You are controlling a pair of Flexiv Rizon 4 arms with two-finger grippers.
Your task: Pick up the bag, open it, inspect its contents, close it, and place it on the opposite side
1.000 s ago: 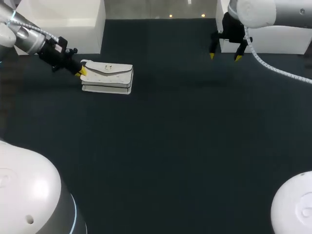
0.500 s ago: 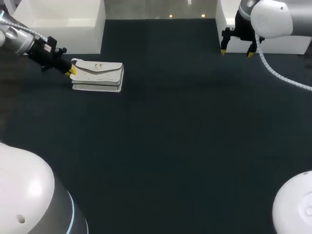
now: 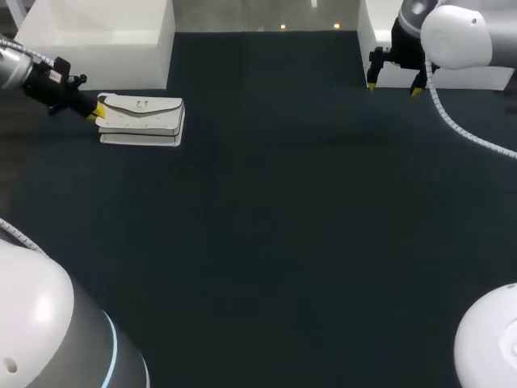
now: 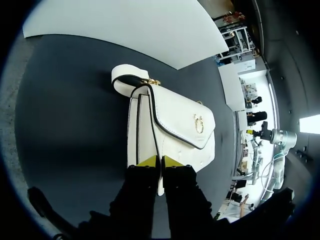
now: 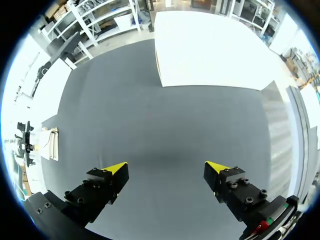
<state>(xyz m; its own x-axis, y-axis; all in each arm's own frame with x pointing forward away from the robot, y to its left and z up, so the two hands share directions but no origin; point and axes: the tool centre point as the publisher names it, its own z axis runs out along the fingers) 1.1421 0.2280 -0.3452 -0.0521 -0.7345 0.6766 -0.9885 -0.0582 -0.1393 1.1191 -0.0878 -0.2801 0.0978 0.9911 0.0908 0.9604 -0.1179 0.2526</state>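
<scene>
Table [image 3: 283, 242] holds one bag [image 3: 144, 120], edge pinched in left end effector [image 3: 97, 113]; right end effector [image 3: 393, 86] spread wide.

bag [image 3: 142, 120] far left | left fingers [image 3: 98, 114] at its end | right fingers [image 3: 371, 85] spread

Bag [image 3: 144, 121]: a small white handbag with dark piping along its edges and a gold clasp on the front flap. The flap is shut. The bag lies flat, flap side up, on the far left part of the table [image 3: 283, 242]. A short white strap loop [image 4: 125, 75], joined by gold hardware, sticks out at the back corner of the end held by the left gripper [image 3: 98, 114], whose fingers pinch the bag's near edge.
</scene>
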